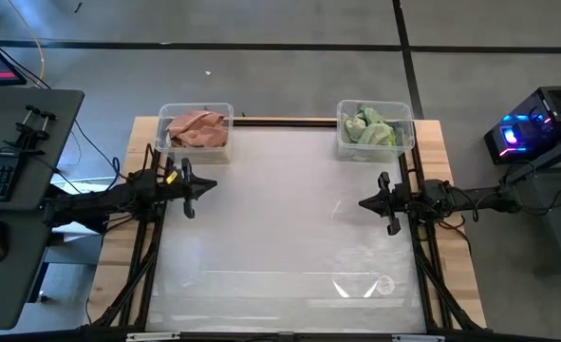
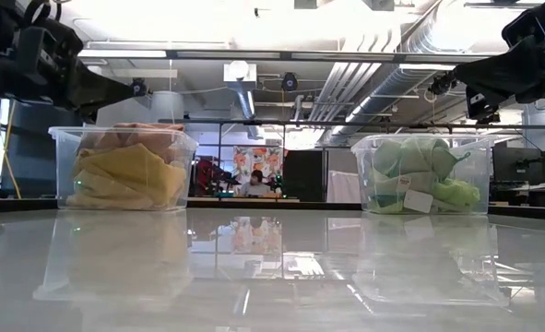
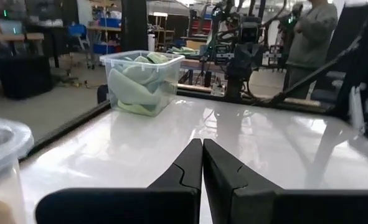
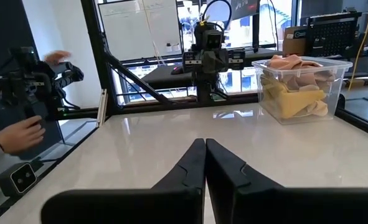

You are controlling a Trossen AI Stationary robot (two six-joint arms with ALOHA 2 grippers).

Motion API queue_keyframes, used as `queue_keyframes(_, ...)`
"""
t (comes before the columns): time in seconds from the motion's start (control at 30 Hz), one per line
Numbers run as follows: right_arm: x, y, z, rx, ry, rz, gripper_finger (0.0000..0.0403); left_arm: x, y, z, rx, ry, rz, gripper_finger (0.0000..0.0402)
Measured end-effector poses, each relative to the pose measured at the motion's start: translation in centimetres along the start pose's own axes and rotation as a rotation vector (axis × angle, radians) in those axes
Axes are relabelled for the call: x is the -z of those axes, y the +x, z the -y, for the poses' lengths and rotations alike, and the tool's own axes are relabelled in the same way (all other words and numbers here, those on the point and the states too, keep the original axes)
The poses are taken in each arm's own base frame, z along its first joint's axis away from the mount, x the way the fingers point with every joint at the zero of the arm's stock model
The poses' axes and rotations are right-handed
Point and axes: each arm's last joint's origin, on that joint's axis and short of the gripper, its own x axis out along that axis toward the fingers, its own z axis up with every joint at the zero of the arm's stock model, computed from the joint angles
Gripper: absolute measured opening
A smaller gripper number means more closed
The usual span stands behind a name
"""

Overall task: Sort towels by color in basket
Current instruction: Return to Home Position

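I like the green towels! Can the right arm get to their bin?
Probably yes. The right gripper, shut, hangs over the table near the clear bin holding the green towels, on the same side of the table, and nothing stands between them.

Noted a clear bin at left on the glossy table, packed with mustard yellow towels under peach-orange towels. Logged a second clear bin well apart at right, filled with green towels, white tag facing out. Spotted left arm and right arm high above, clear of both.
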Motion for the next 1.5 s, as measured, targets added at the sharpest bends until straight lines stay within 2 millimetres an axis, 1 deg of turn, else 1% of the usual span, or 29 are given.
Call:
queue_keyframes(0.1,0.0,0.0,0.0,0.000,0.000,0.000,0.0002,0.0,0.0,0.1,0.008,-0.052,-0.002,0.0001)
queue_keyframes(0.27,0.0,0.0,0.0,0.000,0.000,0.000,0.0002,-0.2,-0.3,0.9,0.106,0.027,0.025,0.0001)
queue_keyframes(0.4,0.0,0.0,0.0,0.000,0.000,0.000,0.0002,-0.2,-0.5,1.4,0.166,0.048,0.037,0.0001)
queue_keyframes(0.53,0.0,0.0,0.0,-0.001,0.000,0.000,0.0002,-0.2,-0.5,1.6,0.186,0.039,0.037,0.0001)
queue_keyframes(0.73,0.0,0.0,0.0,-0.001,0.000,0.000,0.0002,-0.2,-0.5,1.6,0.180,0.123,0.048,0.0001)
queue_keyframes(1.2,0.0,0.0,0.0,0.000,0.000,0.000,0.0002,-0.3,-0.6,2.0,0.226,0.106,0.054,0.0001)
queue_keyframes(1.23,0.0,0.0,0.0,0.001,-0.034,-0.001,0.0002,-0.3,-0.6,2.1,0.229,0.106,0.054,0.0001)
queue_keyframes(1.33,0.0,0.0,0.1,0.022,-0.384,-0.008,0.0002,-0.3,-0.6,2.1,0.230,0.106,0.053,0.0001)
queue_keyframes(1.4,0.1,0.0,0.1,0.023,-0.566,-0.012,0.0002,-0.3,-0.6,2.1,0.230,0.106,0.053,0.0001)
queue_keyframes(1.43,0.1,0.0,0.1,0.022,-0.628,-0.013,0.0002,-0.3,-0.6,2.1,0.230,0.106,0.053,0.0001)
queue_keyframes(1.5,0.1,0.0,0.1,0.022,-0.698,-0.014,0.0002,-0.3,-0.6,2.1,0.230,0.106,0.053,0.0001)
